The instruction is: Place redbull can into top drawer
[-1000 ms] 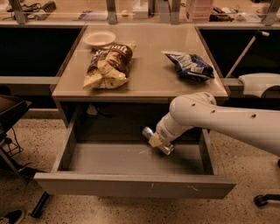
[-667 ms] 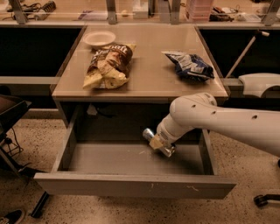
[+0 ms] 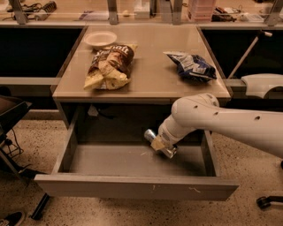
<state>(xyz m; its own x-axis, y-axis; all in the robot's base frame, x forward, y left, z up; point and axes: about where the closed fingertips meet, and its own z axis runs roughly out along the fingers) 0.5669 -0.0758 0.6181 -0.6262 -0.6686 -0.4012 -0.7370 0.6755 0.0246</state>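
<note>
Camera view showed your hand (image 3: pixel 159 144) opening around the redbull can (image 3: pixel 150 134), tilted, low inside the open top drawer (image 3: pixel 132 187) at lower centre-right; the carry looked done, leaving only release and withdrawal

Warm yellowish light falls on a tan-topped bench (image 3: pixel 154 75) standing in a row with neighbouring benches (image 3: pixel 26 81), dark underneath. Metal uprights (image 3: pixel 112 11) rise along the back. The floor (image 3: pixel 110 212) is pale and speckled. A black chair (image 3: pixel 11 114) stands at the left. The tool (image 3: pixel 160 145) hangs below the bench's front edge, right of centre.
</note>
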